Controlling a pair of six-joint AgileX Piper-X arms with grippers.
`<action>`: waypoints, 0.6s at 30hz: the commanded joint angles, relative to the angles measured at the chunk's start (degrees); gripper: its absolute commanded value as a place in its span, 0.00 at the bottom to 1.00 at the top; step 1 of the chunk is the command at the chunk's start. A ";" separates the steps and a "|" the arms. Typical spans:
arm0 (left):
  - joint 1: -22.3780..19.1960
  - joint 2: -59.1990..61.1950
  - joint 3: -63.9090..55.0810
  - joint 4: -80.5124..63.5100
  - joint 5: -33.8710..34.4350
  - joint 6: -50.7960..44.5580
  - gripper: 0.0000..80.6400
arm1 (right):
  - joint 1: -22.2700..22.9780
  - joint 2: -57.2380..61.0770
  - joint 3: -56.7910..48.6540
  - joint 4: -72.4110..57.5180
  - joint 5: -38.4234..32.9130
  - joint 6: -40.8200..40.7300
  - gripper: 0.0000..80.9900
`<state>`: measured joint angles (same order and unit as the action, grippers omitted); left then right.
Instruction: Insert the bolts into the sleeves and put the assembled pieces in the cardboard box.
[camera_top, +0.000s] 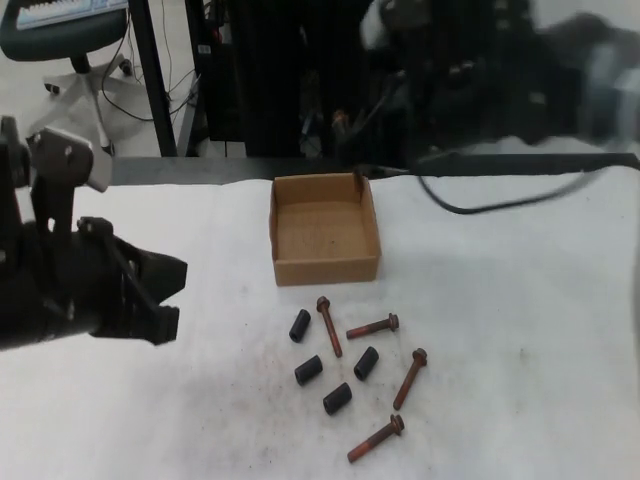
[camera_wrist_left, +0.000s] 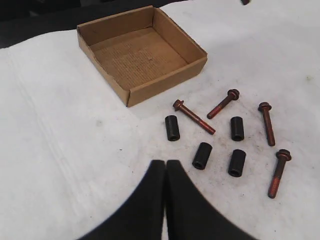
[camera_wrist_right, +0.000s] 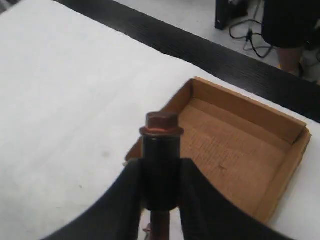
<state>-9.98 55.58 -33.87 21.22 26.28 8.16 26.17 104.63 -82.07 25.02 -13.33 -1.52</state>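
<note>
1. Left gripper (camera_wrist_left: 165, 166): fingers pressed together, nothing between them.
2. Just ahead of its tips: four loose sleeves (camera_wrist_left: 173, 128) and four loose bolts (camera_wrist_left: 194, 117), scattered on the white bench cover (camera_wrist_left: 60, 150). The cardboard box (camera_wrist_left: 167, 80) is farther ahead.
3. Right gripper (camera_wrist_right: 161, 187): clamped on the held sleeve (camera_wrist_right: 161, 160). The inserted bolt (camera_wrist_right: 162, 125) sits head up, shank poking out below. The box lies just beyond the fingers.

The sleeve (camera_wrist_right: 160, 172) hides most of the shank of the bolt (camera_wrist_right: 162, 122), its tip cut off at the edge. In the high view, an arm (camera_top: 560, 60) is a dark blur.
</note>
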 joint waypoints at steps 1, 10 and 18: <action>-0.43 -1.26 -0.03 0.94 -0.94 0.41 0.00 | -0.09 4.26 -4.25 3.14 1.48 -0.66 0.01; -0.40 -4.31 0.13 2.58 -0.46 -1.13 0.00 | -0.09 17.00 -15.60 7.20 4.64 -0.66 0.01; -0.40 -4.56 0.36 2.58 -0.46 -1.13 0.00 | -0.09 18.69 -16.84 4.71 4.71 -0.66 0.01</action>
<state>-10.18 51.48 -33.57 23.96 25.79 7.32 26.17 123.72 -97.97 31.15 -8.71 -1.64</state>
